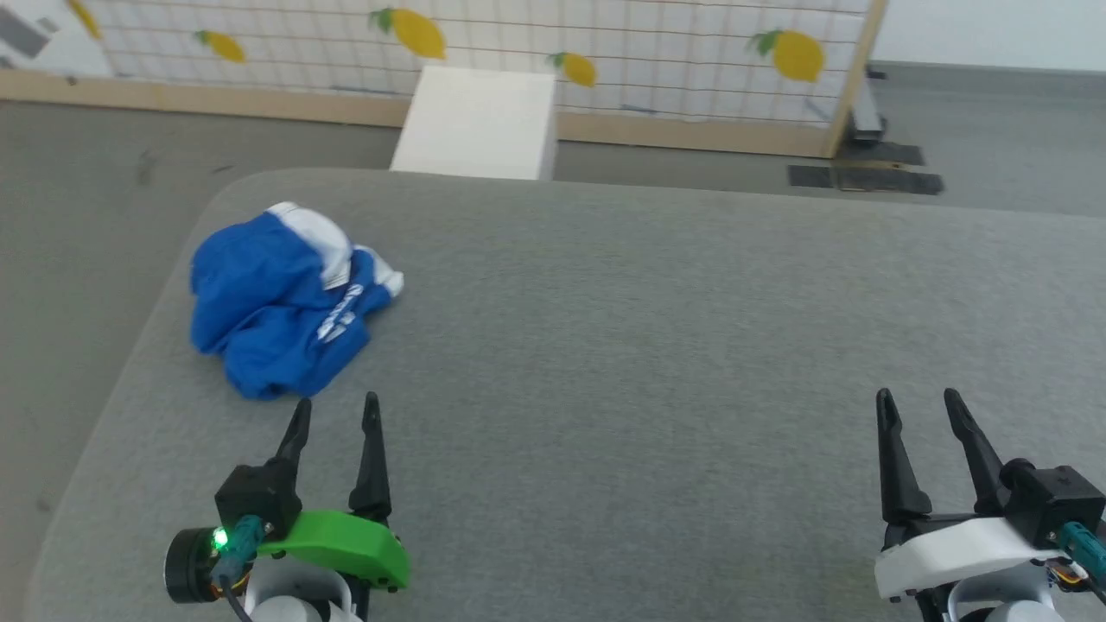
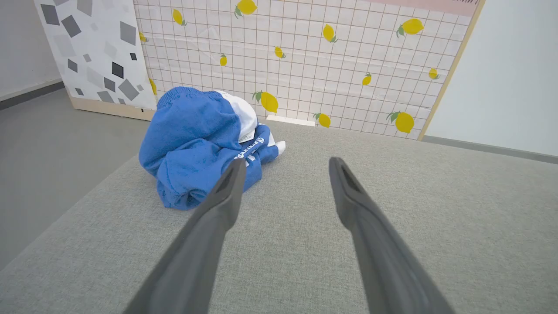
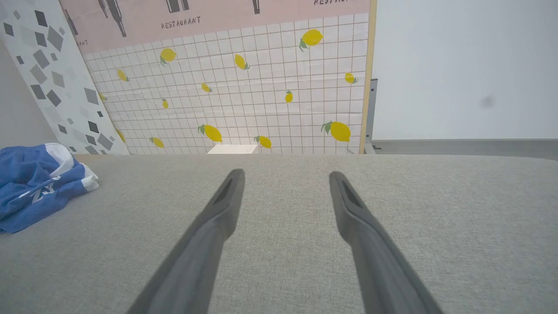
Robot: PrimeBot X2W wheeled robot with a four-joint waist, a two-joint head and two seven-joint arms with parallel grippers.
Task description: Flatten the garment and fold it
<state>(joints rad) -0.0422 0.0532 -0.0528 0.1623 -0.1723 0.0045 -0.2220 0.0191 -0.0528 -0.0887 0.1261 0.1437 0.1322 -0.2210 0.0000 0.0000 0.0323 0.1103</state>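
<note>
The garment (image 1: 281, 307) is a crumpled heap of bright blue shorts with white panels and white lettering, lying near the left edge of the grey padded table (image 1: 657, 345). My left gripper (image 1: 337, 404) stands open just in front of the heap, its tips a short way from the cloth and touching nothing. In the left wrist view the garment (image 2: 196, 144) bunches up beyond the left finger (image 2: 218, 205). Far to the right, near the front edge, my right gripper (image 1: 918, 400) is open and empty. The right wrist view catches the garment (image 3: 37, 183) at its left edge.
A white box (image 1: 477, 125) stands on the floor behind the table. A lemon-patterned tiled panel (image 1: 605, 52) with a wooden frame rises at the back. The table's rounded left corner (image 1: 216, 199) drops to grey floor close to the garment.
</note>
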